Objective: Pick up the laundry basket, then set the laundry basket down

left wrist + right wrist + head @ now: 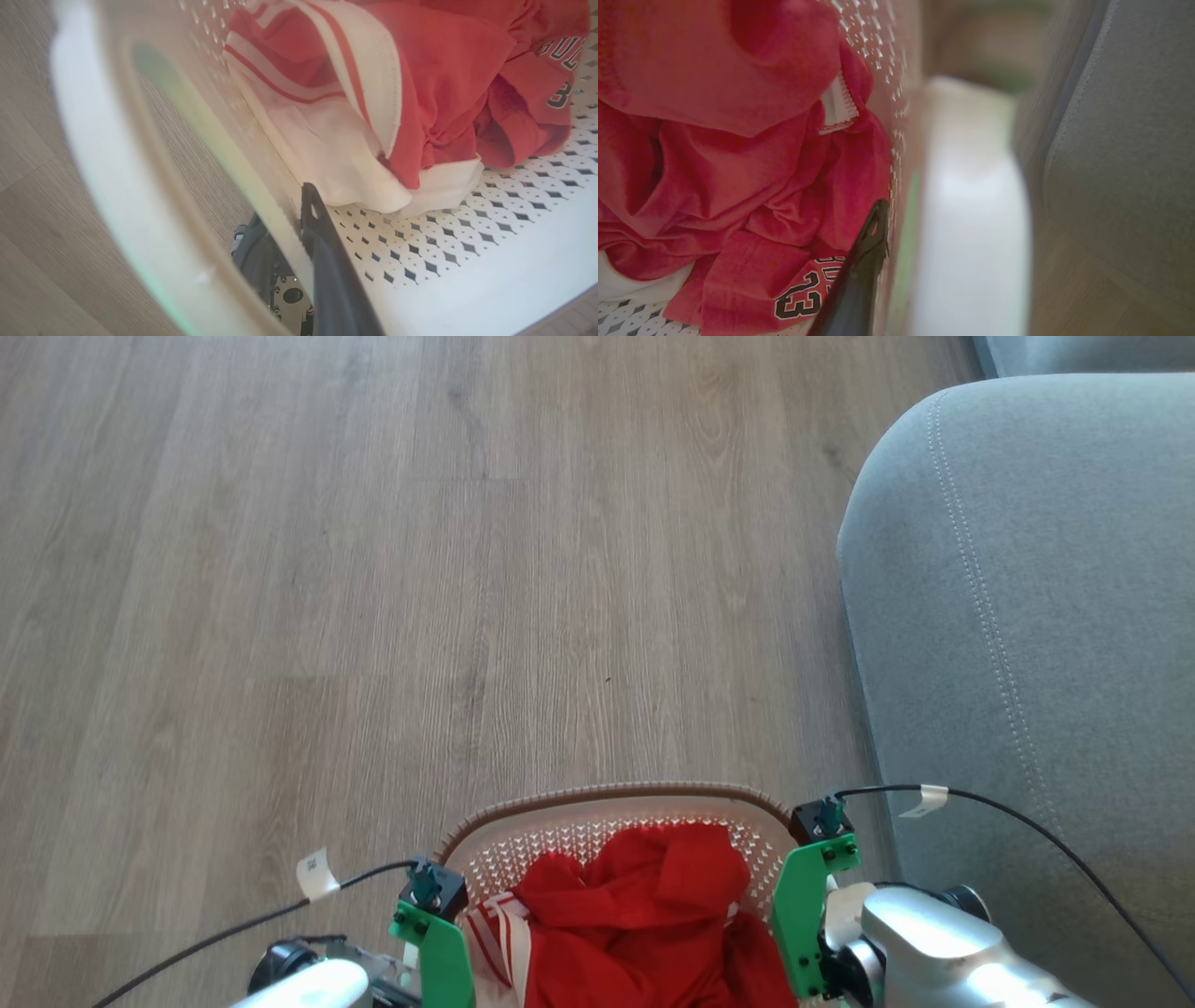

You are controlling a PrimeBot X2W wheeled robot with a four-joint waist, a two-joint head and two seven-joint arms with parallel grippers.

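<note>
The laundry basket (607, 795), white and perforated with a brown woven rim, sits low in the head view with red and white clothes (644, 915) inside. My left gripper (434, 924) grips its left side and my right gripper (808, 905) its right side, both with green mounts. In the left wrist view a dark finger (322, 242) lies inside the basket wall (261, 186), beside the white handle (117, 186). In the right wrist view a dark finger (864, 261) presses against the perforated wall (901, 93) by a red "23" shirt (738, 186). Each outer finger is hidden.
A grey sofa arm (1027, 616) stands close on the right, almost touching the right gripper's side, and shows as the grey sofa (1125, 163) in the right wrist view. Wood floor (373, 569) stretches ahead and to the left. Black cables (1027, 821) trail from both wrists.
</note>
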